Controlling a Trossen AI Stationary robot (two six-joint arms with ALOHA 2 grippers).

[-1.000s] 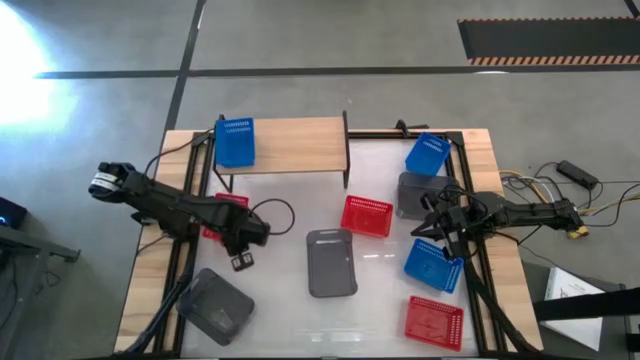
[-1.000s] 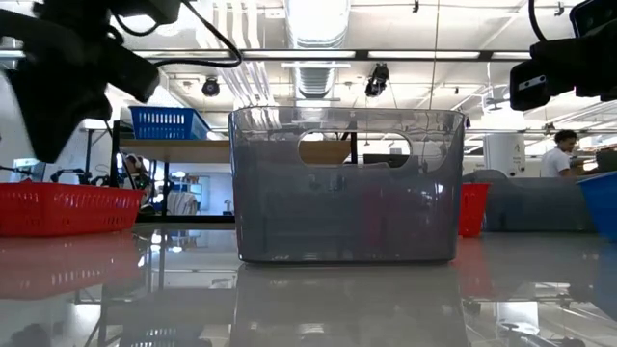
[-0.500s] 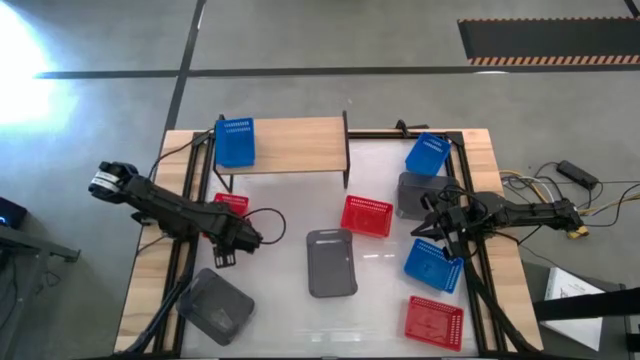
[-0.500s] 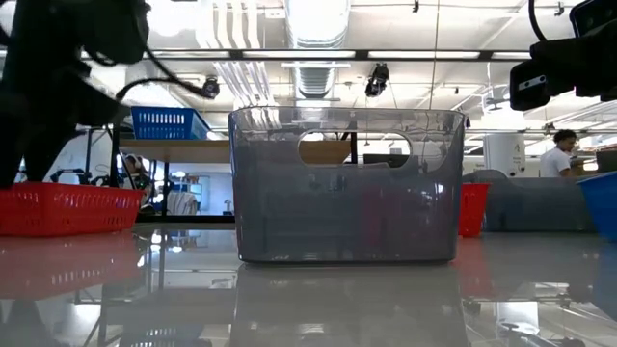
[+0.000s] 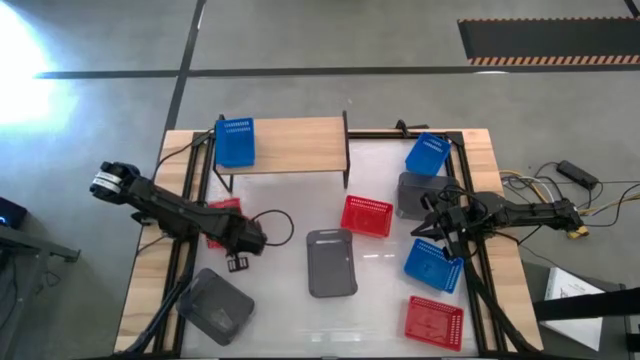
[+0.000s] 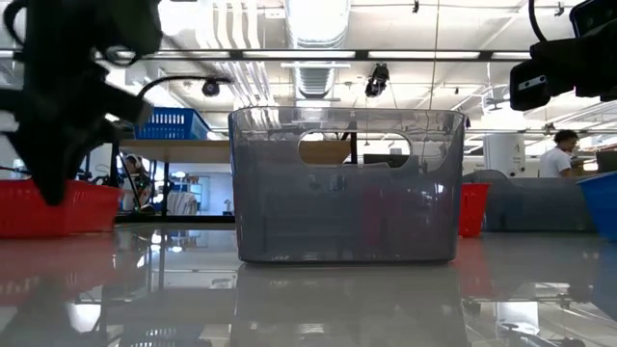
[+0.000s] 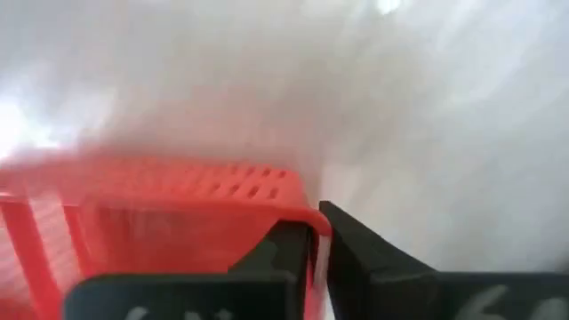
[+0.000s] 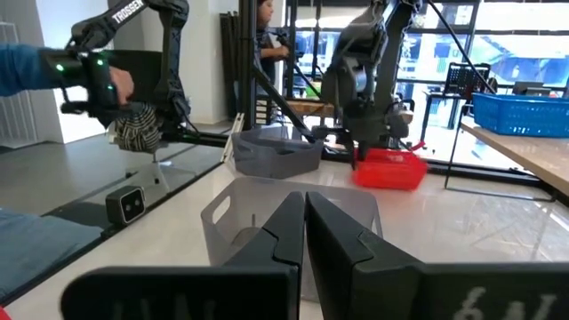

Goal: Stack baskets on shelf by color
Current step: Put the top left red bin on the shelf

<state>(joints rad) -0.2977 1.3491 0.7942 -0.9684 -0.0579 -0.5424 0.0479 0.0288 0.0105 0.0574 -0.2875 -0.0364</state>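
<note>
Red perforated plastic basket (image 7: pixel 178 213) rim pinched between left gripper (image 7: pixel 318 253) fingers near table's left edge; right gripper (image 8: pixel 304 233) closed, empty.

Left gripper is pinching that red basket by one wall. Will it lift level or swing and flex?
The red basket is held by one thin rim in the left gripper, so it probably tilts. Perforated plastic suggests light weight, some flex. On the glossy table it likely slides.

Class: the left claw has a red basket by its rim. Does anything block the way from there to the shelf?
Nothing visible does. The left claw grips the red basket, and bare table separates it from the shelf.
</note>
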